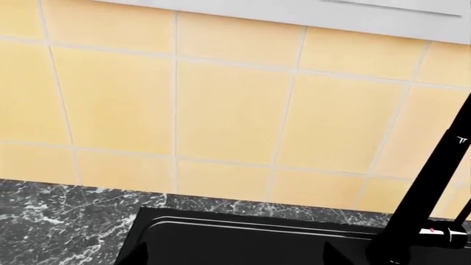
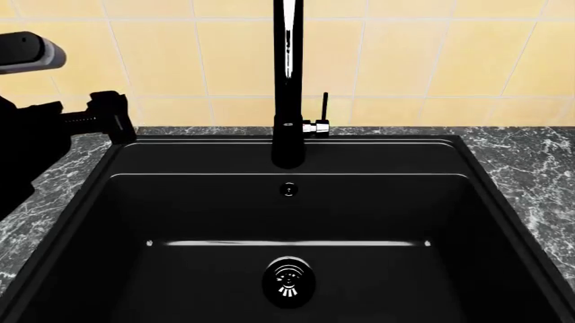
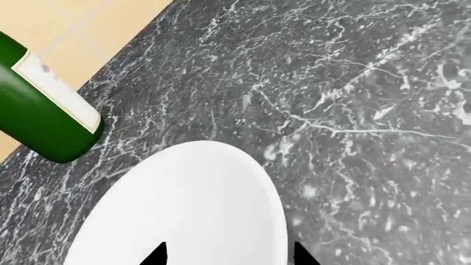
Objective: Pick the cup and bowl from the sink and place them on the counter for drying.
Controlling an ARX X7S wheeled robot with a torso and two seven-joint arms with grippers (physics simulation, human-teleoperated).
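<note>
The black sink [image 2: 180, 208] holds neither cup nor bowl in the head view. The white bowl [image 3: 191, 210] sits on the dark marble counter [image 3: 353, 83] in the right wrist view. My right gripper [image 3: 226, 255] is right above it, jaws apart, one tip over the bowl's inside and the other just outside its rim. My left gripper [image 1: 235, 256] is open and empty over the sink's back left corner [image 1: 220, 237]. It also shows in the head view [image 2: 115, 118], at the left above the counter [image 2: 54, 182]. The cup is out of view. The right gripper is outside the head view.
A tall black faucet [image 2: 287, 81] with a side lever stands at the sink's back middle, and shows in the left wrist view [image 1: 434, 182]. A round drain [image 2: 287, 281] is in the basin floor. A green bottle [image 3: 44, 116] stands beside the bowl. A yellow tiled wall backs the counter.
</note>
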